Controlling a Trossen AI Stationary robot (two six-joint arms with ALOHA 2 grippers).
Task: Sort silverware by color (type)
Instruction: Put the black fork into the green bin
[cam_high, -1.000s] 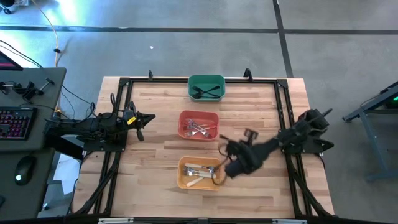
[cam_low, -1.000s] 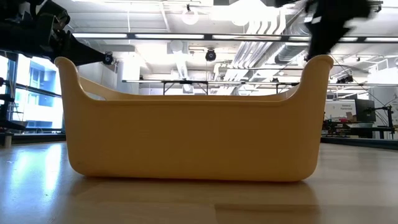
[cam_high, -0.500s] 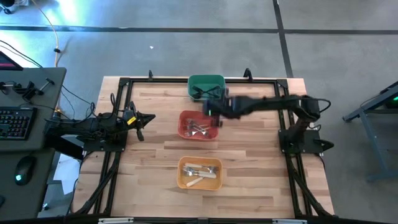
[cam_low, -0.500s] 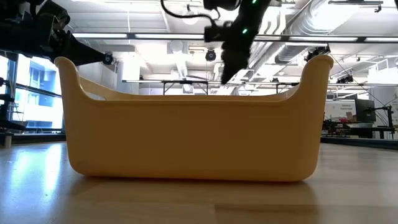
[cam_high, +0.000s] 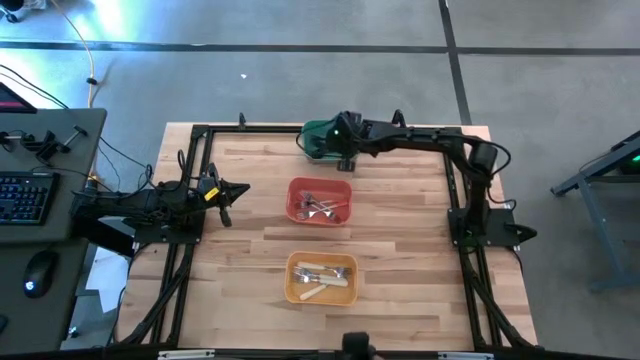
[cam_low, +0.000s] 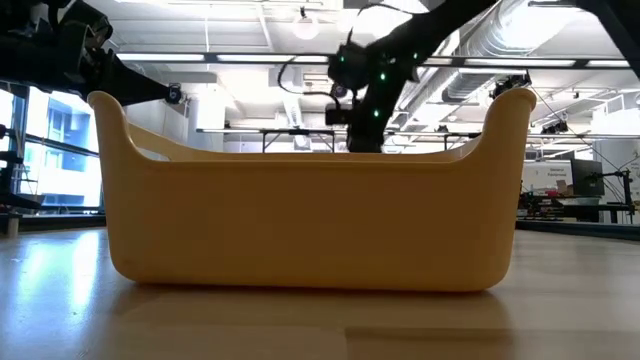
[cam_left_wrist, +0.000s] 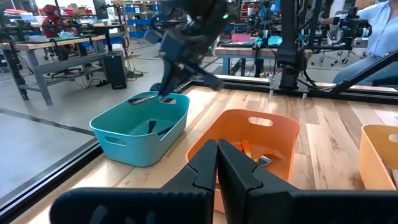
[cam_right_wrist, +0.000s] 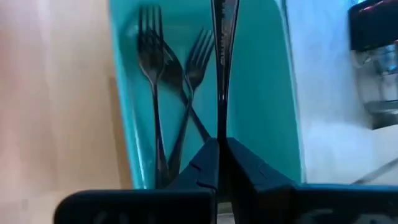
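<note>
My right gripper (cam_high: 343, 146) is over the green bin (cam_high: 318, 140) at the table's far middle, shut on a dark utensil (cam_right_wrist: 219, 62). It also shows in the left wrist view (cam_left_wrist: 174, 68) and the low view (cam_low: 360, 110). Three dark forks (cam_right_wrist: 163, 93) lie in the green bin (cam_right_wrist: 261, 93). The red bin (cam_high: 320, 200) holds orange-red-handled pieces. The yellow bin (cam_high: 320, 278) holds white-handled pieces. My left gripper (cam_high: 235, 190) waits shut and empty at the table's left side (cam_left_wrist: 217, 155). My right gripper pinches the dark utensil's narrow shaft (cam_right_wrist: 219, 127) between its two fingers. The utensil runs on ahead of the fingertips, in line with the fingers. It is lifted clear, its free end (cam_left_wrist: 144, 98) over the green bin's rim; which end is held I cannot tell.
A black frame (cam_high: 200, 130) runs round the table's edges. The yellow bin (cam_low: 310, 220) fills the low view. A desk with a keyboard (cam_high: 25, 195) stands left of the table. A person's sleeve (cam_left_wrist: 373, 18) shows in the room beyond.
My right gripper has gone from beside the yellow bin toward the table's far edge, passing over the red bin, and now stands over the green bin.
</note>
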